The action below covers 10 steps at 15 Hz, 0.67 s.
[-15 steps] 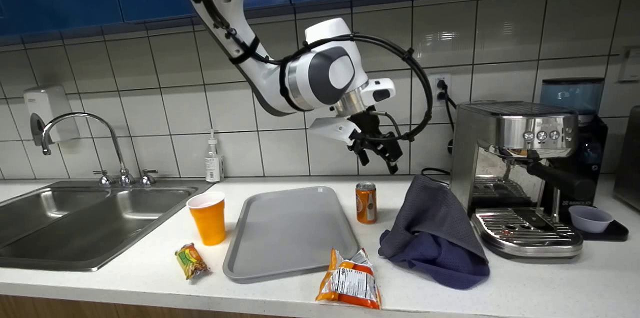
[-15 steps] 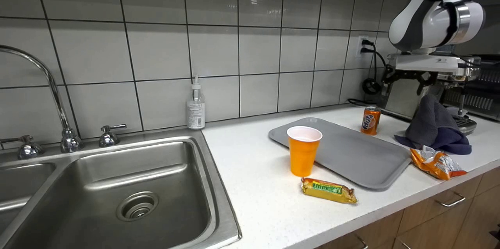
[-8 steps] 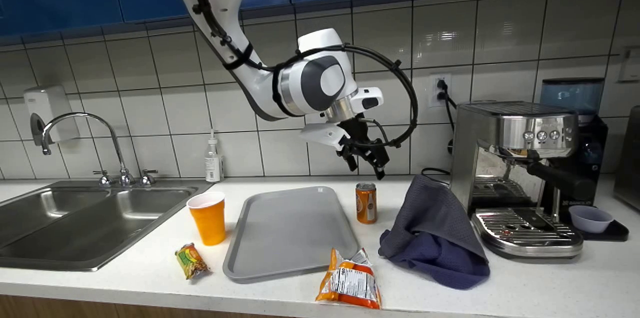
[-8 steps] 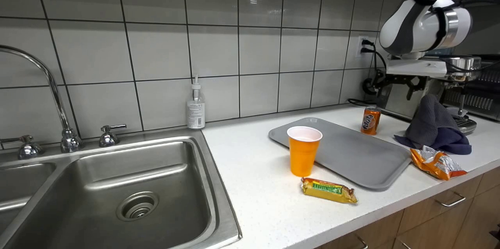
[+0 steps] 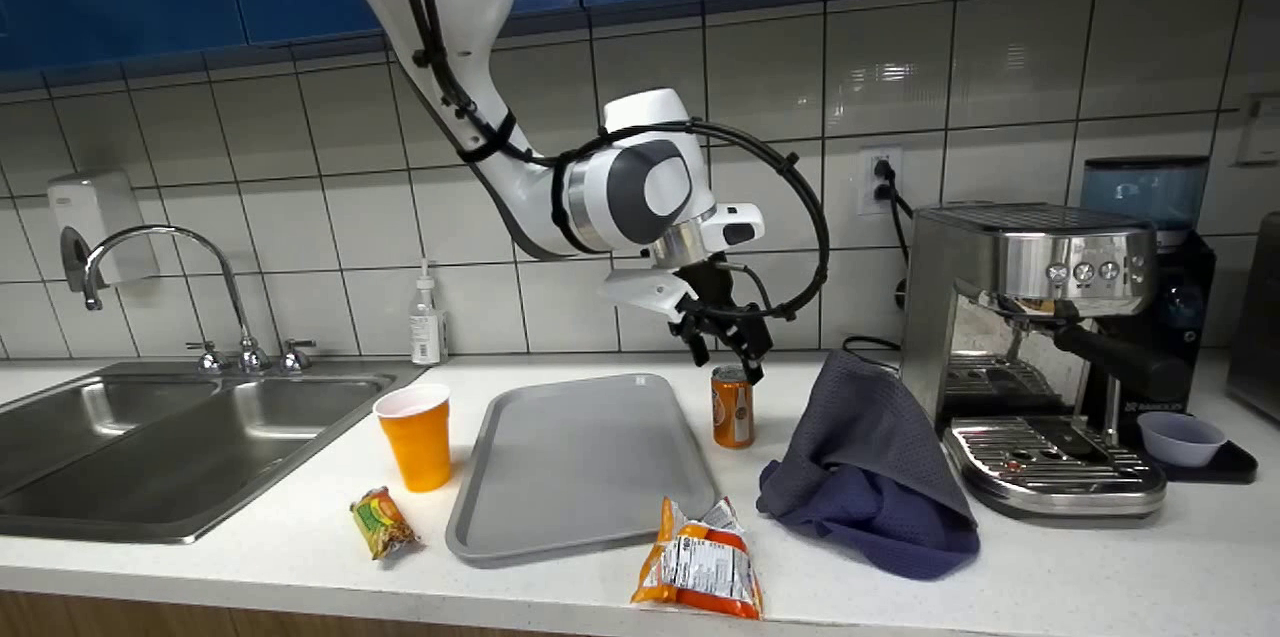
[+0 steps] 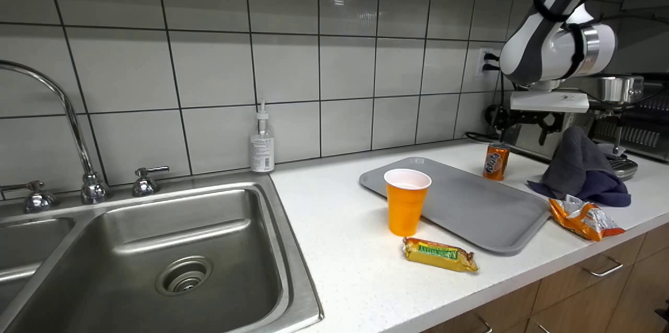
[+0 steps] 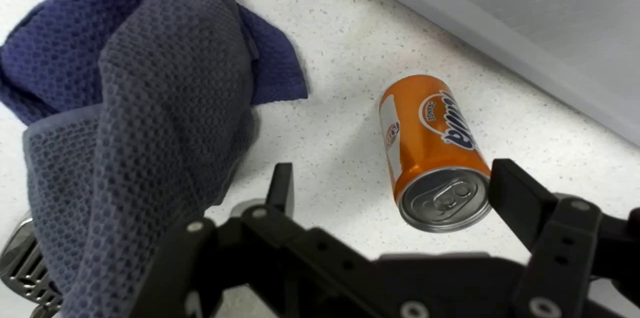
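Exterior view: one black two-fingered gripper [image 5: 726, 366], spread, lower than earlier, near one orange cylindrical metal can [image 5: 733, 414] towards one white counter's [image 5: 300, 529] back edge; contact unclear.

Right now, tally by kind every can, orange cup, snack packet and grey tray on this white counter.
Orange metal can: 1
Tall orange cup: 1
Slim yellow snack packet, puffy orange snack packet: 2
Flat grey tray: 1
Total: 5

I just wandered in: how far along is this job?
Not done yet: the claw hangs open, close above the orange can. In hand: the grasp, it seems; nothing is held yet. Left, probably: gripping and lifting the can, which stands on the counter beside the tray.
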{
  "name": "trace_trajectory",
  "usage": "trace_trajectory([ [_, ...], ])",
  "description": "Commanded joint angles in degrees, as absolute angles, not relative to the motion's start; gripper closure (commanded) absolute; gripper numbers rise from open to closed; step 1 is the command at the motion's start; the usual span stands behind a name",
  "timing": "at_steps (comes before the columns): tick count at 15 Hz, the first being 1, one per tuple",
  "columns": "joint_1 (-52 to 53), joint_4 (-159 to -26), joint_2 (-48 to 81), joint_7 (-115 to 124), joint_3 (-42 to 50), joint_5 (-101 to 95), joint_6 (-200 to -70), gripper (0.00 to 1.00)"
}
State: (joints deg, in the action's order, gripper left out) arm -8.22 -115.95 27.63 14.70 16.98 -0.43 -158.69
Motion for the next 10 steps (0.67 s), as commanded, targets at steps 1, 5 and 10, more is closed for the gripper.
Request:
trace_trajectory([
  [1, -10.6, -112.0, 29.6, 12.3, 14.2, 2.3, -154.3, 0.0],
  [5, -11.2, -109.1, 31.6, 12.5, 13.8, 3.0, -152.2, 0.0],
  [10, -12.2, -105.1, 34.4, 12.0, 13.2, 3.6, -149.2, 0.0],
])
